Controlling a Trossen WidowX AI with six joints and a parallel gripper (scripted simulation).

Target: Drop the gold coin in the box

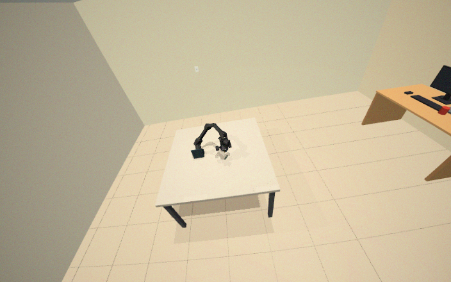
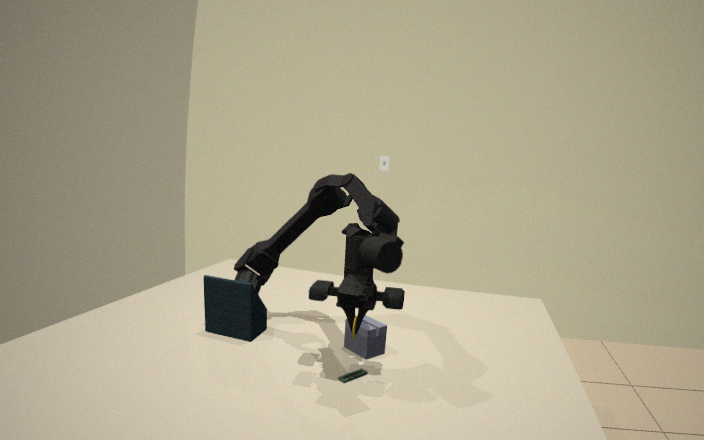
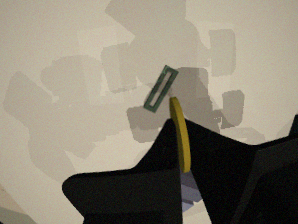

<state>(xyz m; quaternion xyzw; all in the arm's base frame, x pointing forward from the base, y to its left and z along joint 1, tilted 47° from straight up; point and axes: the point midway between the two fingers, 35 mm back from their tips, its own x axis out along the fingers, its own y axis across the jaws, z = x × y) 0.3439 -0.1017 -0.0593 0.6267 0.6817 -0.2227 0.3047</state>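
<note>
My gripper (image 2: pixel 355 330) (image 3: pixel 174 123) is shut on the gold coin (image 2: pixel 354 327) (image 3: pixel 183 140), which shows edge-on between the fingertips and stands upright. The coin hangs above the table, clear of the holder. The dark-green holder (image 2: pixel 344 378) (image 3: pixel 148 107) lies empty on the table, below the gripper and nearer the exterior camera. The grey box (image 2: pixel 365 343) (image 3: pixel 189 192) stands behind the coin in the exterior view, partly hidden by a finger. In the wrist view only a bit of it shows between the fingers. A lighter strip marks its lid; the slot is not clear.
The arm's dark base block (image 1: pixel 197 153) (image 2: pixel 227 308) stands on the white table (image 1: pixel 216 182) (image 2: pixel 125 388), left of the box. The arm arches above the table and casts shadows around the holder. A separate desk (image 1: pixel 419 105) with a monitor stands far right.
</note>
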